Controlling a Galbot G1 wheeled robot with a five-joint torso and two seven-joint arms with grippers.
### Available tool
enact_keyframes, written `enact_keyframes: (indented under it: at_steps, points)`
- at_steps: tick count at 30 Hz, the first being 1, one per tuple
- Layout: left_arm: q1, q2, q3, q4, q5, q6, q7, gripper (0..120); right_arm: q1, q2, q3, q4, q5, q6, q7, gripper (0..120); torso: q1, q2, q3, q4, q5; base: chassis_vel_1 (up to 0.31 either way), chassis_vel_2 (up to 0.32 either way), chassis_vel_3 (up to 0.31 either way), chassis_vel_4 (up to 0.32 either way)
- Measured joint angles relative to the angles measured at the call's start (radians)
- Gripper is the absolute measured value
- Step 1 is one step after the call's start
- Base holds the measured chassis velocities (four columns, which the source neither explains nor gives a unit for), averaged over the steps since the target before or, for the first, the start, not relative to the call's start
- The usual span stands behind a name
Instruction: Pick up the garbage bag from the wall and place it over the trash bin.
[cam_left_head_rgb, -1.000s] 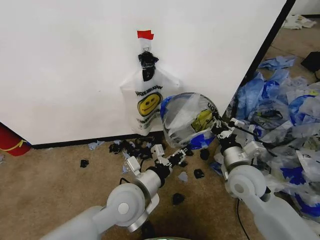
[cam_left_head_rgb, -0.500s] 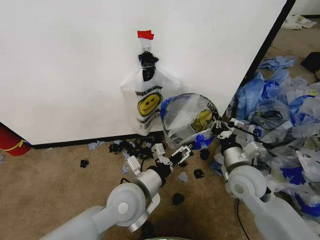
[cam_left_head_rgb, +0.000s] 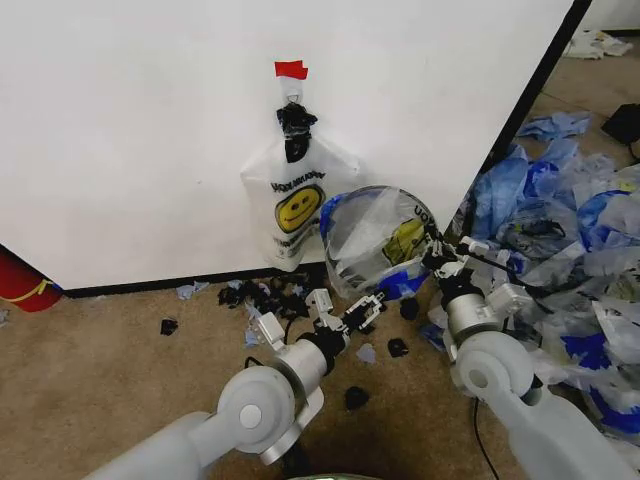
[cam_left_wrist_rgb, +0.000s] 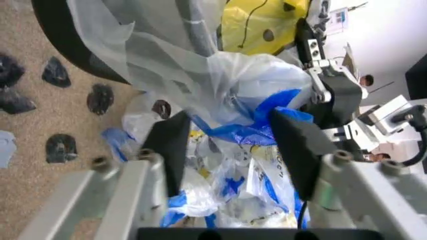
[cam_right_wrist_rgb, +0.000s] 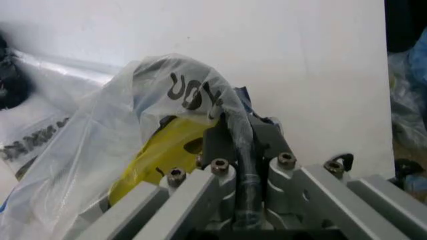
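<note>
While the right pincer (cam_left_head_rgb: 436, 258) clenches the thin translucent white smiley garbage bag (cam_left_head_rgb: 375, 240) at its three o'clock rim, the released left pincer (cam_left_head_rgb: 347, 312) straddles a blue handle loop (cam_left_wrist_rgb: 250, 131), apparently to spread the mouth.

A garbage bag (cam_left_head_rgb: 296, 205) hangs on the wall (cam_left_head_rgb: 130, 130), below a tape piece (cam_left_head_rgb: 291, 69). Just right of it and nearer the robot, a second garbage bag (cam_left_head_rgb: 375, 240) sits over the trash bin (cam_left_head_rgb: 345, 272) on the floor (cam_left_head_rgb: 110, 350). The left gripper (cam_left_head_rgb: 350, 313) is before the bin, its jaws apart around the bag's lower edge. The right gripper (cam_left_head_rgb: 437, 255) is at the bag's right side, jaws closed on it. A heap of plastic bags (cam_left_head_rgb: 570, 230) lies further right.
</note>
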Motion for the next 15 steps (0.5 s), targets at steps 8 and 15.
enact_keyframes:
  at_steps: [8, 15]
  points:
    - [-0.002, -0.004, 0.002, 0.002, 0.0, 0.001, 0.0, 15, 0.011, 0.001, -0.006, -0.012, 0.0, 0.0, 0.0, 0, 0.0, 0.0, 0.0, 0.0, 0.0, 0.0, 0.0, 0.0, 0.0]
    - [-0.005, -0.005, 0.006, 0.003, 0.0, 0.002, -0.003, 0, 0.025, 0.008, -0.02, -0.025, 0.0, 0.0, 0.001, 0, 0.0, 0.0, 0.0, 0.0, 0.0, 0.0, 0.0, 0.0, 0.0]
